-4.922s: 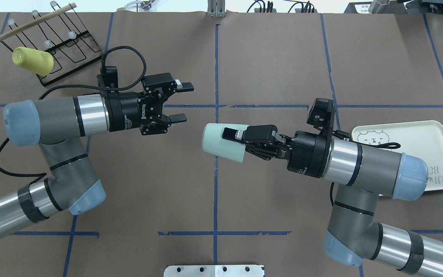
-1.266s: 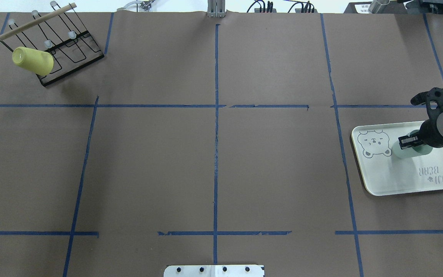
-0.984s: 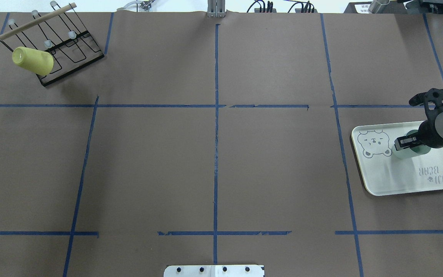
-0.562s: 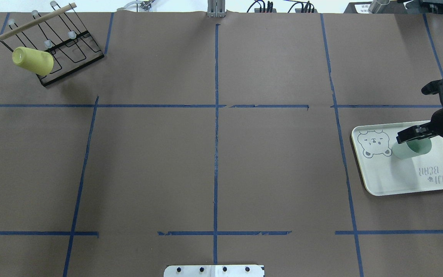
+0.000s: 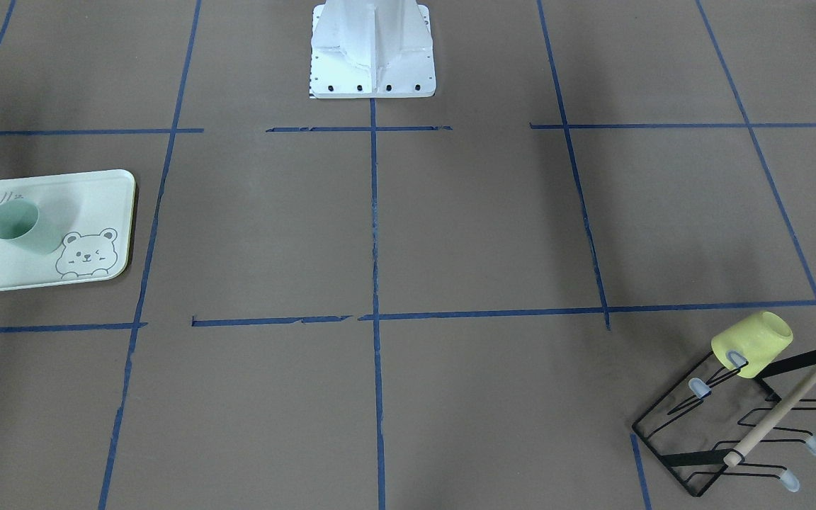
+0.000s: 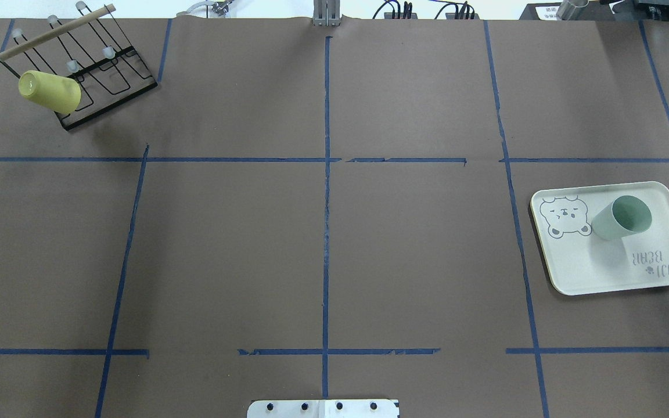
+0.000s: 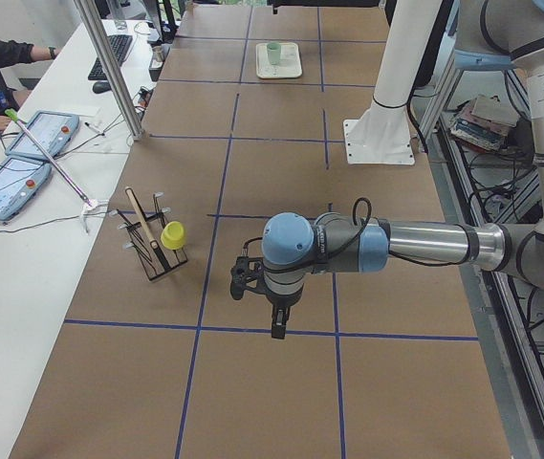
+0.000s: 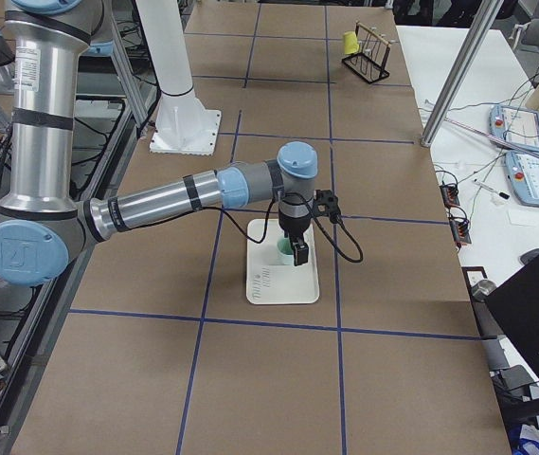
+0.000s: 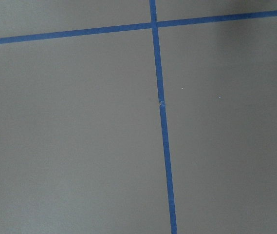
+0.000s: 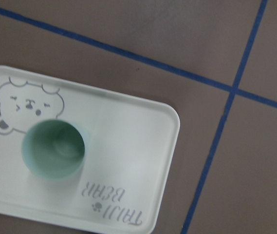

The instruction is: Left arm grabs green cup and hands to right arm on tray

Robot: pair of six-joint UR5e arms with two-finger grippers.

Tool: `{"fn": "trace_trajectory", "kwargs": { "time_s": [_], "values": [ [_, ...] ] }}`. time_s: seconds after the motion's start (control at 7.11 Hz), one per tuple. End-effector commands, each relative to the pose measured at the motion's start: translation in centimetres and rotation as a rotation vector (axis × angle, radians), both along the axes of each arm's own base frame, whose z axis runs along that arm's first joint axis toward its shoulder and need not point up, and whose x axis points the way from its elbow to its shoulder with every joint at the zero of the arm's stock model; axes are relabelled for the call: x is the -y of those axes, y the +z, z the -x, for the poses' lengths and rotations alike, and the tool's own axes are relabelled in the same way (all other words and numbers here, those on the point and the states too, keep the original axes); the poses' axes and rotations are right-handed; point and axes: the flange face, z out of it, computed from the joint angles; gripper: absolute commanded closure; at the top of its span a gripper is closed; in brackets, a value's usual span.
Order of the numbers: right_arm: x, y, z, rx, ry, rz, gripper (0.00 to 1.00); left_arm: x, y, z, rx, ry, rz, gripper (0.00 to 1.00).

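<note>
The green cup stands upright, mouth up, on the tray, just beside the bear drawing. It also shows in the front-facing view and from straight above in the right wrist view, with the tray under it. My right gripper shows clearly only in the exterior right view, hanging above the cup; I cannot tell whether it is open or shut. My left gripper shows only in the exterior left view, pointing down over bare table; I cannot tell its state. The left wrist view shows only paper and blue tape.
A yellow cup hangs on a black wire rack at the table's far left corner. The white robot base stands at the near middle edge. Blue tape lines cross the brown paper.
The right gripper, first carrying the cup at the table's middle, set it on the tray, let go and withdrew out of the overhead view. The left arm has also left that view.
</note>
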Motion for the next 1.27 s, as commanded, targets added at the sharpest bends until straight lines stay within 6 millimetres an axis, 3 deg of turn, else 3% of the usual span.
{"fn": "trace_trajectory", "kwargs": {
  "time_s": [0.0,0.28,1.12],
  "values": [
    [-5.0,4.3,-5.3,0.082,0.029,0.102,0.0,-0.1,0.4,0.0,0.004,0.0,0.0,0.0],
    [-5.7,6.0,-6.2,0.081,0.057,0.143,0.01,-0.2,0.3,0.1,0.007,0.001,-0.005,0.0],
    [-5.2,5.9,-6.1,0.082,0.065,0.146,0.0,-0.2,0.3,0.0,0.007,0.003,-0.007,0.0]
  ]
}}
